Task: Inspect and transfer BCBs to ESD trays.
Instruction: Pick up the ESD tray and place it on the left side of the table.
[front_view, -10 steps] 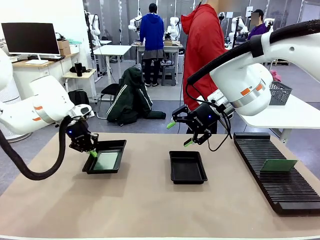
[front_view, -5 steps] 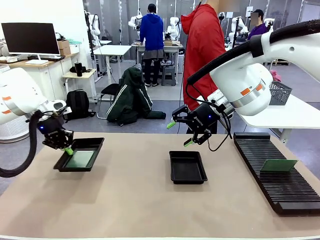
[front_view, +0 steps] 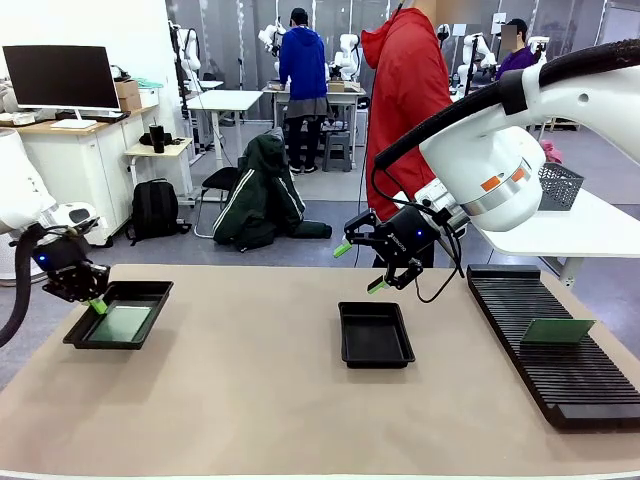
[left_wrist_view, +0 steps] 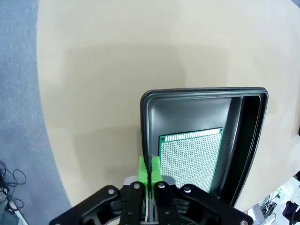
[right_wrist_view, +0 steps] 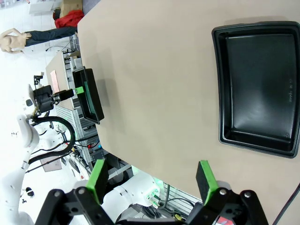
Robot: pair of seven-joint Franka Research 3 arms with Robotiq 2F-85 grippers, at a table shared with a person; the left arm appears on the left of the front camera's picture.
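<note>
Two trays: black; the left tray (front_view: pixel 135 286) is held just above the tan table, near the table's left edge, and the middle tray (front_view: pixel 376 336) is on the table near its centre, well apart from each other.
Boards: one green board (front_view: pixel 120 322) lies flat on the left tray's floor; in the left wrist view it covers much of that floor, with a dark margin at the far end.
Left arm: the left gripper (front_view: pixel 96 304) is at the left tray's left rim.
Left grip: its fingers (left_wrist_view: pixel 142 169) are clamped on the tray's side wall, one green pad on either side of the rim; whether the inner pad touches the board's edge cannot be told.
Right arm: the right gripper (front_view: pixel 372 265) hangs in the air above the far end of the middle tray, touching nothing.
Right grip: its fingers (right_wrist_view: pixel 97 178) stand wide apart with only air between them.
Middle tray: the floor is plain black, seen from above in the right wrist view.
Rack: a long black ribbed rack (front_view: pixel 560 375) lies along the table's right side; a second board (front_view: pixel 557 331) stands on edge in its slots.
Person: a person (front_view: pixel 405 110) in a red hooded jacket stands at the far side, behind the right gripper.
</note>
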